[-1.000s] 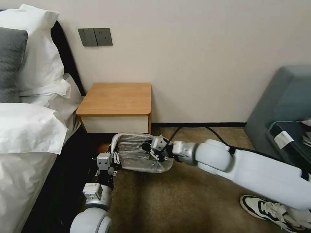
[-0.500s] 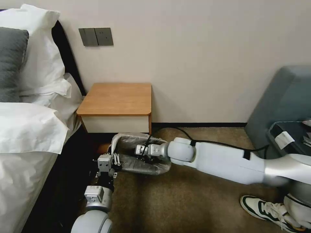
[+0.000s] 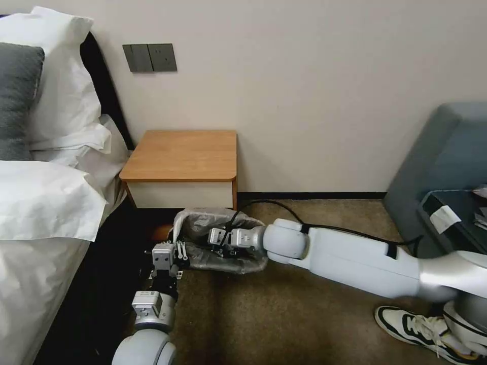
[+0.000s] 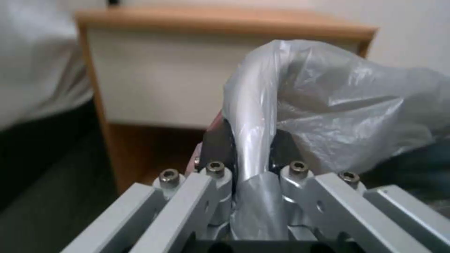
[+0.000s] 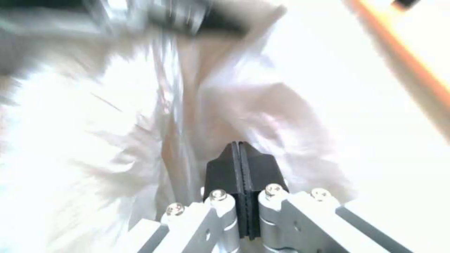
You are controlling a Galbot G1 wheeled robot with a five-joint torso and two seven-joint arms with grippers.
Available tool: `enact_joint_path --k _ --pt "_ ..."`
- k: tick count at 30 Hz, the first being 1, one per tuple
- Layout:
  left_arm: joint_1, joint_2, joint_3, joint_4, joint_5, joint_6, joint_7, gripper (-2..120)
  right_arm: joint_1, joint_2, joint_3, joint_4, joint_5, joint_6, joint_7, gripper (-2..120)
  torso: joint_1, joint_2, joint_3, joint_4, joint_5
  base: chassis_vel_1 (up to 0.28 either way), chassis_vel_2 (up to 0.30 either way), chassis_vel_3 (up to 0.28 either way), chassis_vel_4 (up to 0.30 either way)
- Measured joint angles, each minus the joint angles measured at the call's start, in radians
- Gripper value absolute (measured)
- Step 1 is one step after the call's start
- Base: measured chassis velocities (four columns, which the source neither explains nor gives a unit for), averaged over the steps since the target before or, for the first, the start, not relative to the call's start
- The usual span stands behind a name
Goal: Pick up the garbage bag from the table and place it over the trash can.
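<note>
Before the nightstand: both tools at the bag-lined bin

Nearest, the left tool (image 3: 178, 252) pinches the garbage bag (image 3: 203, 223) over the trash can (image 4: 251, 116) rim. Beyond it, the right tool (image 3: 213, 238) sits inside the bag's mouth, pads pressed together on nothing. Behind stands the nightstand (image 3: 182, 154).

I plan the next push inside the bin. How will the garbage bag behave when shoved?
The garbage bag looks thin and crinkled, so it will likely crumple rather than resist. Pinched in the left claw, it bunches into a narrow fold, suggesting it is floppy and light. The shut right claw may slide on its glossy film.
</note>
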Motion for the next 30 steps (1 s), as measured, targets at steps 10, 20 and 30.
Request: enact_joint_path --k 10,20,30 --pt "-0.003 0.023 -0.013 -0.070 -0.341 0.222 -0.097 6 -0.427 -0.163 0.460 0.256 0.157 0.154 0.318 5 0.000 0.000 0.000 0.0000 0.0004 0.000 0.000 0.000 0.000" --pt "-0.030 0.048 -0.019 -0.044 -0.475 0.335 -0.091 6 -0.747 -0.091 0.873 0.329 0.285 0.171 0.345 38 0.000 0.000 0.000 -0.0005 0.0000 0.000 0.000 0.000 0.000" --pt "-0.036 0.054 -0.012 0.034 -0.488 0.358 -0.049 6 -0.906 0.085 1.005 0.294 0.282 0.203 0.343 71 0.000 0.000 0.000 -0.0002 -0.0001 0.000 0.000 0.000 0.000"
